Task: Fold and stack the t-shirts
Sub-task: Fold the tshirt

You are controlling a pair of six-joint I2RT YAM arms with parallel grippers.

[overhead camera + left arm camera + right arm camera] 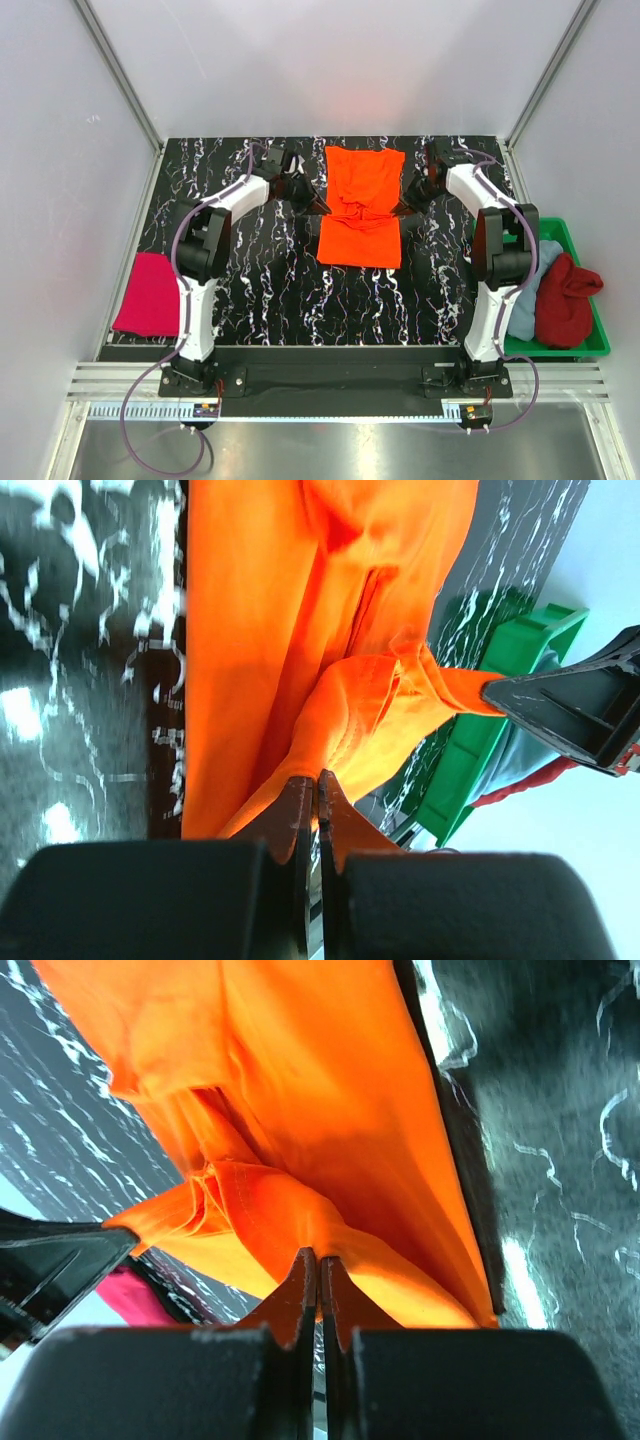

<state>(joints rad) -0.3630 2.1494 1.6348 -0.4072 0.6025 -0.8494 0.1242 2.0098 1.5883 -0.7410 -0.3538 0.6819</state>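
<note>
Between left claw (317, 780) and right claw (319, 1258) — orange t-shirt (360, 240), seemingly pinched by both.

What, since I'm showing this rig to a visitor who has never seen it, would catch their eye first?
The bright orange t-shirt lies in the middle of the black marbled table, with the left hand and right hand each shut on a bunched fold at its sides. A magenta-pink t-shirt lies at the table's left edge, and a green tray at the right holds a dark red t-shirt.
</note>
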